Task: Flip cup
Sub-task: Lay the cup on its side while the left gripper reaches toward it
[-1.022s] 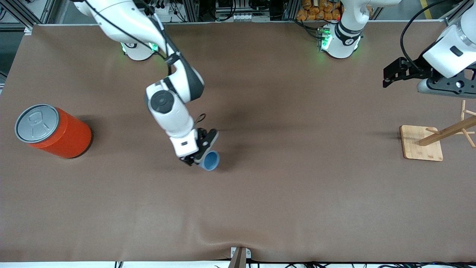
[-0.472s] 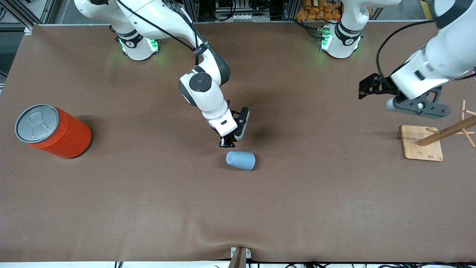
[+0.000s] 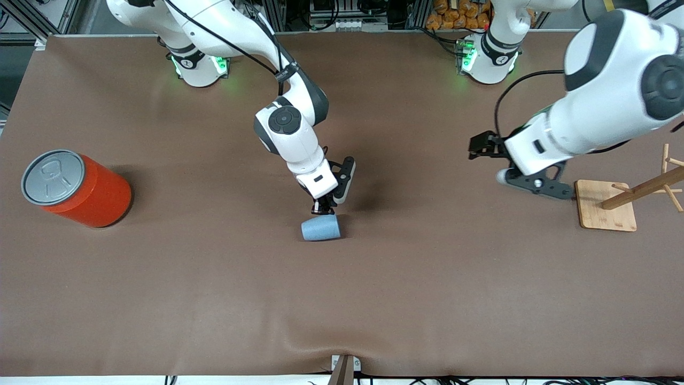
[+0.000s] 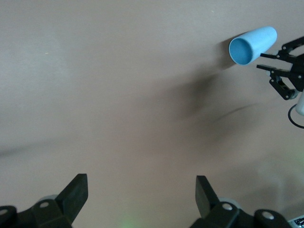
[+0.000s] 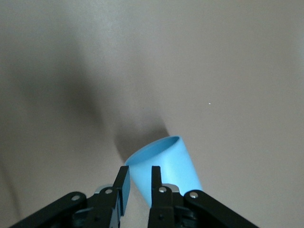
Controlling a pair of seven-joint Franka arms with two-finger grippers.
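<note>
Lying on its side near the middle of the brown cloth-covered surface (image 3: 160, 299), the small light-blue tapered plastic cup (image 3: 320, 229) is not yet flipped upright; judging from this, the real turning work is all left to do. In the front view its long axis runs roughly from three to nine o'clock. The left wrist view shows its darker blue mouth (image 4: 242, 50) open toward the left arm's end of the surface, so the narrow closed base points toward the right arm's end.

The right claw (image 3: 322, 208) sits low, just at twelve o'clock of the cup, at or almost touching the cup's wall. Its fingers are nearly together with only a slim gap, and they grip nothing; the right wrist view shows the fingertips (image 5: 122, 186) just beside the cup's rim. The right arm reaches down from its base, forearm sloping toward the cup, wrist pitched steeply downward.

The left claw (image 3: 475, 148) hangs over bare surface, well apart from the cup at about three o'clock of it, fingers spread wide and empty, its arm stretched high above the surface.
</note>
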